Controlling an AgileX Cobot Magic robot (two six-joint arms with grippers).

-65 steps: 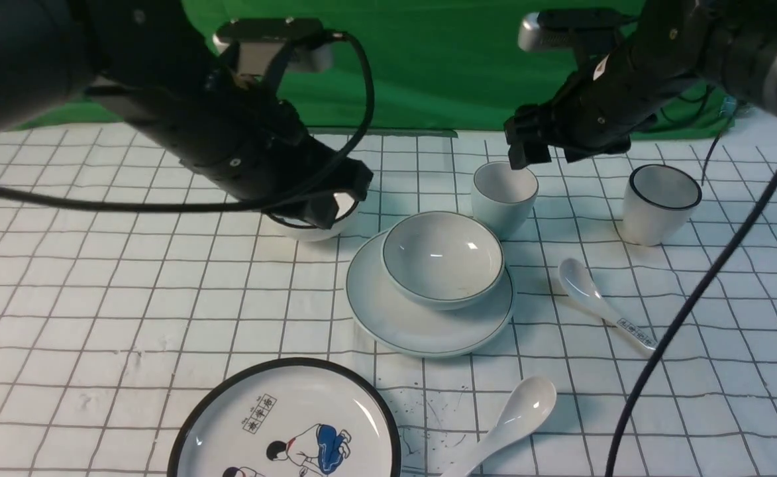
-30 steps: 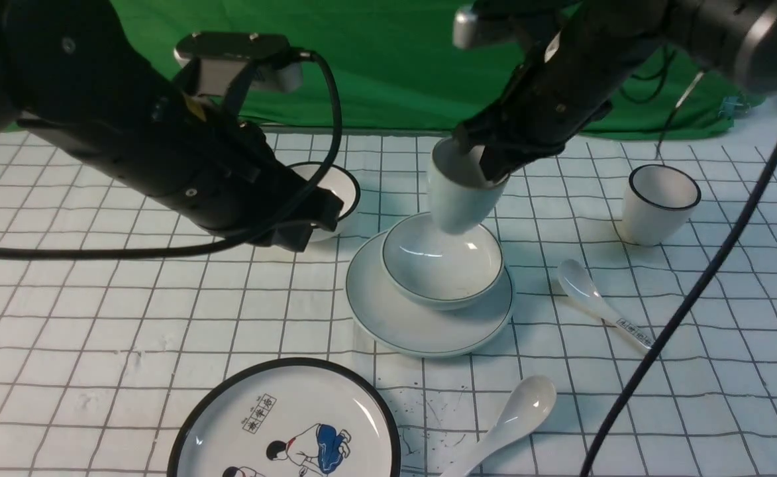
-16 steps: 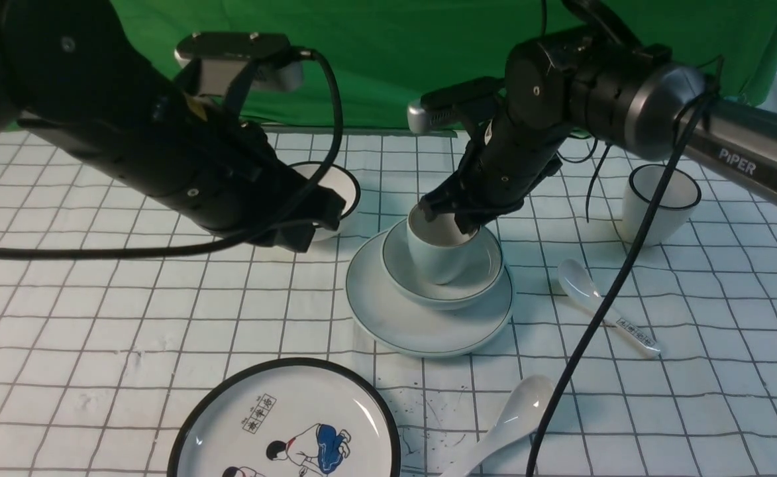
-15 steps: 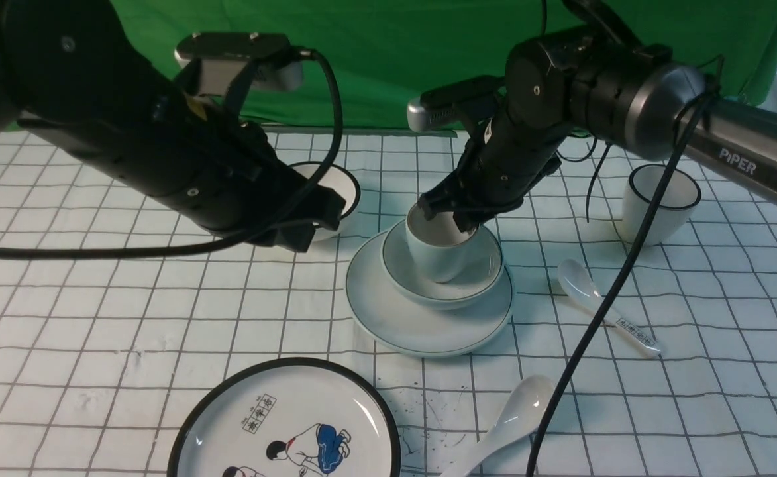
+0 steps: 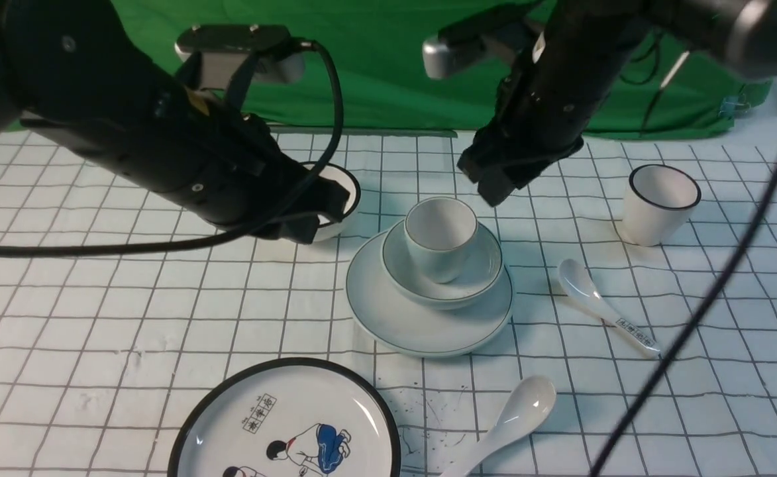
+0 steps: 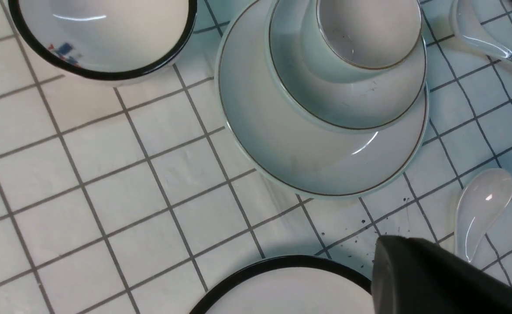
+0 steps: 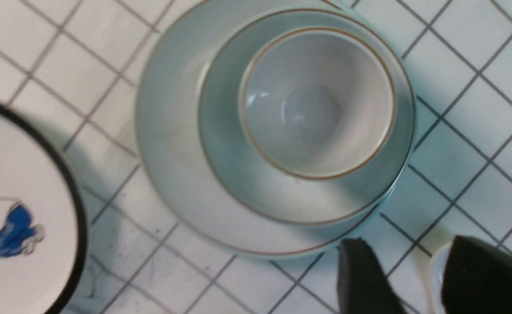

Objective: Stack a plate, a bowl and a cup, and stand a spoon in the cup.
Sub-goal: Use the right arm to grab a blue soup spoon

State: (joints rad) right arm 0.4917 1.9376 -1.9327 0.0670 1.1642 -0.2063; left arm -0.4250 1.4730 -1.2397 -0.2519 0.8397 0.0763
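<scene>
Cup [image 5: 440, 237] stands upright in the bowl [image 5: 477, 275] on the plate [image 5: 395, 318]; right jaws hang parted and empty above, left jaws closed, so pinch the plain spoon [image 5: 517, 414], lying nearer on the desk, by its handle and lower it gently.

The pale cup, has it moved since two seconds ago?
Yes. The cup came nearer, from the cloth behind the plate into the bowl.
</scene>
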